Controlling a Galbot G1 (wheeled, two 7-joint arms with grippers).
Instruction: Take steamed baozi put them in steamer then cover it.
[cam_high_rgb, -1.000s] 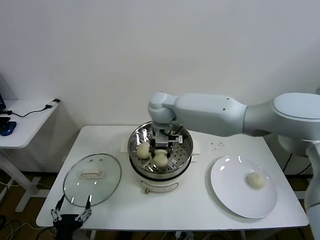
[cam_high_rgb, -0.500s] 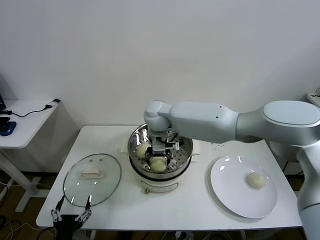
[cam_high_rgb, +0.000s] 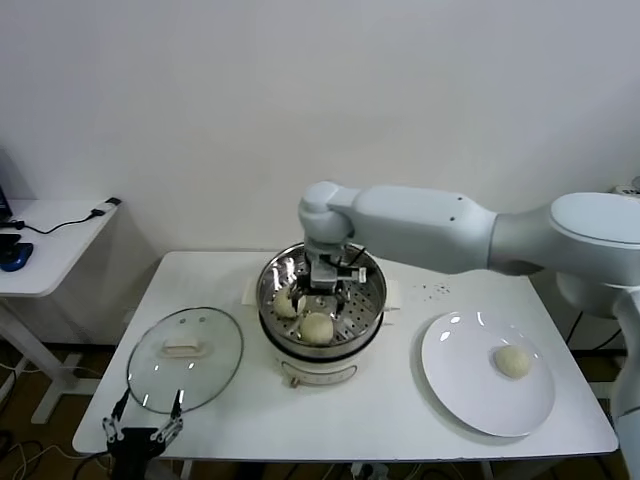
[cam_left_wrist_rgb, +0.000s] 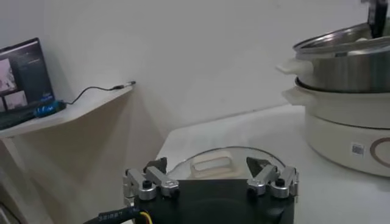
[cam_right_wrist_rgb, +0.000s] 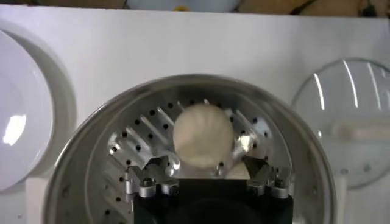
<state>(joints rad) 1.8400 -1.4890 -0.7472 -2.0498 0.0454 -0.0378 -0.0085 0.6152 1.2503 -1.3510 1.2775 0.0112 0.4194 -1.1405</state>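
Lifted slightly within the steamer (cam_high_rgb: 321, 305) since a moment ago: right gripper (cam_high_rgb: 322, 284) now above the perforated tray at the bench's middle, fingers spread and empty, a baozi (cam_high_rgb: 317, 327) left lying just below and in front of it, no longer touched. Another bun (cam_high_rgb: 287, 302) beside it on the tray. So release judged done; one baozi (cam_high_rgb: 513, 361) waiting on the plate (cam_high_rgb: 470, 395) near the right edge. Cover (cam_high_rgb: 185, 357) flat near the left front corner. Left gripper (cam_high_rgb: 142, 428) parked open at the front left corner.
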